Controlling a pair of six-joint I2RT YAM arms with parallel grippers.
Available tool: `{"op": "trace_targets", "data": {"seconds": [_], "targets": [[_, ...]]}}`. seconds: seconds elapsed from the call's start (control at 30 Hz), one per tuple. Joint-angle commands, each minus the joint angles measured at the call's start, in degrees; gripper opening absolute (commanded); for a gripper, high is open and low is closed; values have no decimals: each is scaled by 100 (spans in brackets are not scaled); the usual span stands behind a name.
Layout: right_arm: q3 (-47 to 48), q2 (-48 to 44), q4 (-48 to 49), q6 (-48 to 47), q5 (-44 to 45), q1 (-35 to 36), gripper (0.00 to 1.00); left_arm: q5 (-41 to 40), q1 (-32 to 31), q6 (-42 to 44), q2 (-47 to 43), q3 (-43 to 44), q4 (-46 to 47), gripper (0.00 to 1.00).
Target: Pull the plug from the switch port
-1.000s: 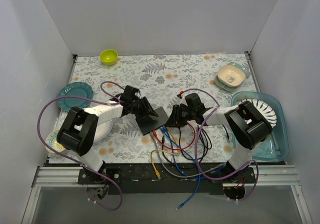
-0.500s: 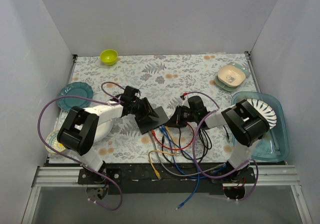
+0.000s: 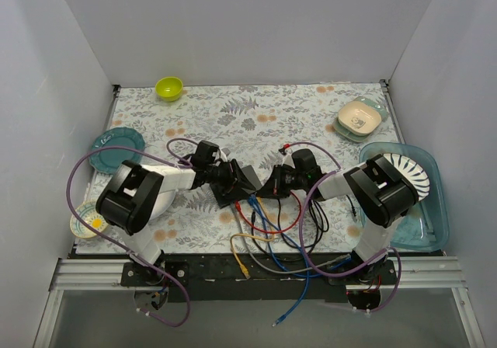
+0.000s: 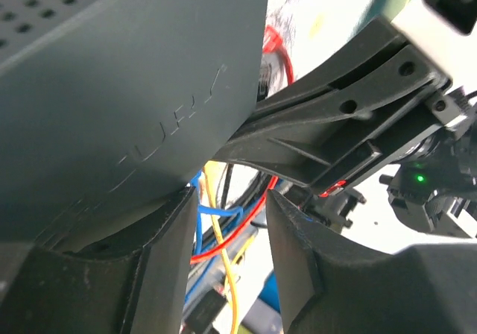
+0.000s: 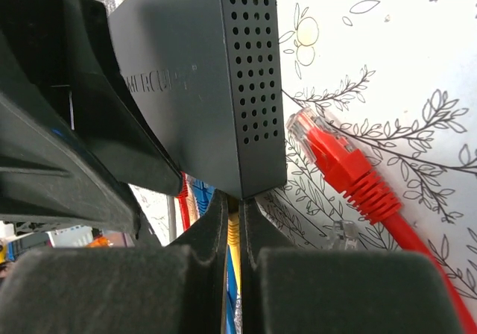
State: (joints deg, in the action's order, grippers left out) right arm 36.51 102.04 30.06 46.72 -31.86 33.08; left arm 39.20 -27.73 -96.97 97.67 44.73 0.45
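Observation:
The switch (image 3: 247,179) is a flat dark box lying mid-table between both arms. It fills the upper left of the left wrist view (image 4: 112,88) and shows its vented side in the right wrist view (image 5: 201,73). My right gripper (image 5: 233,200) (image 3: 269,185) is shut on a yellow plug (image 5: 233,226) at the switch's port edge. My left gripper (image 4: 231,200) (image 3: 231,179) is open at the switch's other side, its left finger (image 4: 156,274) against the box's underside. A loose red plug (image 5: 332,155) lies on the cloth beside the switch.
Red, blue, black, yellow and grey cables (image 3: 272,224) tangle from the switch to the near edge. A green bowl (image 3: 168,88), teal plate (image 3: 116,147), small plate (image 3: 87,220), cream dishes (image 3: 359,117) and a teal tub (image 3: 423,224) ring the table.
My left gripper has slid right along the switch, and its arm has swung in closer. My right gripper has closed at the port edge and stayed there.

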Motion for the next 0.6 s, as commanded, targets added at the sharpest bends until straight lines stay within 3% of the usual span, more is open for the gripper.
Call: {"op": "trace_targets", "data": {"seconds": [0.0, 0.27, 0.37, 0.57], "targets": [[-215, -26, -764, -478, 13, 32, 1, -105, -40, 29, 305, 62, -10, 41], [-619, -342, -1054, -681, 56, 32, 1, -457, -31, -6, 578, 167, -299, 41], [-654, -728, -1564, -839, 451, -21, 1, -554, -5, 2, 543, 238, -352, 41], [-444, -1757, -3161, -1138, 2147, -486, 1, -606, 109, 108, 253, 413, -458, 41]]}}
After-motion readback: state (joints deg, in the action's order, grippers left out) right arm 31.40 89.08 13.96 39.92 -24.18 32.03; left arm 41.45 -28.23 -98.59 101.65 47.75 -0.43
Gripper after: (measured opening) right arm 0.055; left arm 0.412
